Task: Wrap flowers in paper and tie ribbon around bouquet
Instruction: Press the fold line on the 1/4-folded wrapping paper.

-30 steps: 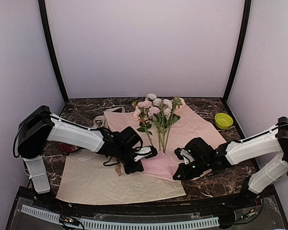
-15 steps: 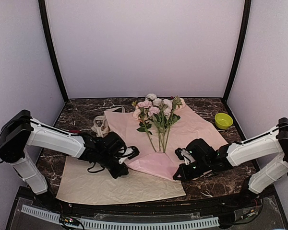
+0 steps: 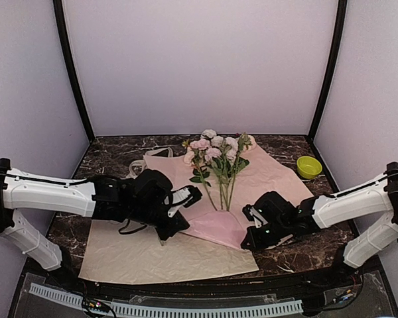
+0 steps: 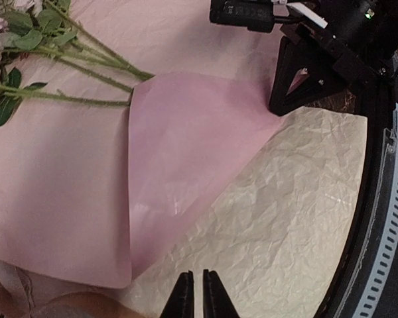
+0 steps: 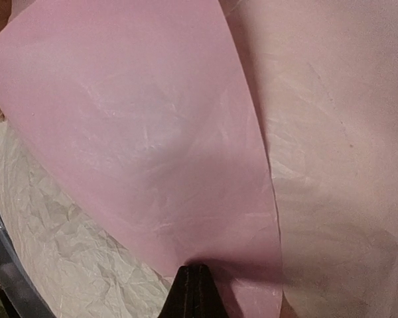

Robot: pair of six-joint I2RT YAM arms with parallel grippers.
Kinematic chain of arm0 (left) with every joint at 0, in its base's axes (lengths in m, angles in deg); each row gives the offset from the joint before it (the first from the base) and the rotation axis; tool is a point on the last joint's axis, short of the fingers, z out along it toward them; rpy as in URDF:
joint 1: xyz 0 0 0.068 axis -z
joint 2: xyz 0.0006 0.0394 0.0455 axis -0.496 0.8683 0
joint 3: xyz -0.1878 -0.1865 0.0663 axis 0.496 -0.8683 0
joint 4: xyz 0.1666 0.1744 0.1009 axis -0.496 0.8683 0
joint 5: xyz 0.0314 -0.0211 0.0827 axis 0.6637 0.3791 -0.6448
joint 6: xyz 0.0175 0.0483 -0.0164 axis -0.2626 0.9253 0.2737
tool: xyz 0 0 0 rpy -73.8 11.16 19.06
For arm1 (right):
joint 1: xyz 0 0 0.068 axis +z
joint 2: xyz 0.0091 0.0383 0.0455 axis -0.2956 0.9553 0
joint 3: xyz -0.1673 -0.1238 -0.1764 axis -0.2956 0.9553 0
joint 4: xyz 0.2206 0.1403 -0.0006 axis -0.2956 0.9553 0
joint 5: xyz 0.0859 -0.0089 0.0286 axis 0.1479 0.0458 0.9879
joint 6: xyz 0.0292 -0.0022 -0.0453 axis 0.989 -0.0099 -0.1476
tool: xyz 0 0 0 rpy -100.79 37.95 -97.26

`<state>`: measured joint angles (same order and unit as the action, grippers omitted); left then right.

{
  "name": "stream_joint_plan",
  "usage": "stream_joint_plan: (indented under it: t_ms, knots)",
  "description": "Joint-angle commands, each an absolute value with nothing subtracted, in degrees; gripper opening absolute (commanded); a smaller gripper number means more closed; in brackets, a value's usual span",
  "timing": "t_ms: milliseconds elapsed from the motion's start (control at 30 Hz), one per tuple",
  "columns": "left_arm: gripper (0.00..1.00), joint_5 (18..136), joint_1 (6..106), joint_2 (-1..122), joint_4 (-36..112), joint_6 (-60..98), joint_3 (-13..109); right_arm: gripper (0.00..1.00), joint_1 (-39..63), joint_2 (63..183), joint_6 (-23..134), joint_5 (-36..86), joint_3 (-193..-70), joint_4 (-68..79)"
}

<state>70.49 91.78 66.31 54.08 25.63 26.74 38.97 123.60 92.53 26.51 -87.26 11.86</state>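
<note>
Your right gripper clamps its jaws on the near corner of the pink paper. That corner is lifted and folded back over the sheet as a smooth, darker pink flap. The wrist view shows the black tips pinched on the flap's edge, with the crinkled cream sheet below and to the left.

Your left gripper hovers over that cream sheet, just off the flap's lower corner. Its jaws are parted by only a sliver and hold nothing. From above, the left arm reaches in low from the left wall and its wrist sits at the paper's left edge.

The flowers lie on the paper. Their pink and cream heads point toward the far wall and their thin green stems run back toward you. The stem ends meet the folded flap's upper edge.

The paper rests on the dark marbled surface, and its near portion overlaps the cream sheet. A pale tangle of ribbon sits at the paper's far left corner, partly behind the left arm. A yellow-green bowl stands near the paper's right corner, close to the right wall.
</note>
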Motion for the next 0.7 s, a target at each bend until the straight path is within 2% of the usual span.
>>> stream_joint_plan:
  t_ms: [0, 100, 300, 433, 667]
  knots:
    - [0.05, 73.79, 92.81, 77.62, 47.21, 27.86, 33.65, 0.00, 39.50, 121.12, 97.05, 24.32, -86.14, 19.36]
    - [0.04, 80.63, 93.10, 84.73, 44.60, 30.46, 39.43, 0.00, 39.45, 119.36, 99.02, 24.50, -87.26, 21.86]
    - [0.03, 84.23, 93.28, 95.97, 53.88, 40.65, 49.24, 0.00, 39.50, 117.00, 102.90, 25.26, -87.02, 21.72]
    - [0.01, 81.39, 93.28, 98.10, 56.06, 43.46, 48.28, 0.00, 39.56, 118.63, 103.55, 25.16, -87.76, 23.12]
    - [0.00, 81.31, 92.13, 95.28, 55.39, 35.95, 42.98, 0.00, 39.59, 119.38, 101.83, 24.35, -89.10, 30.51]
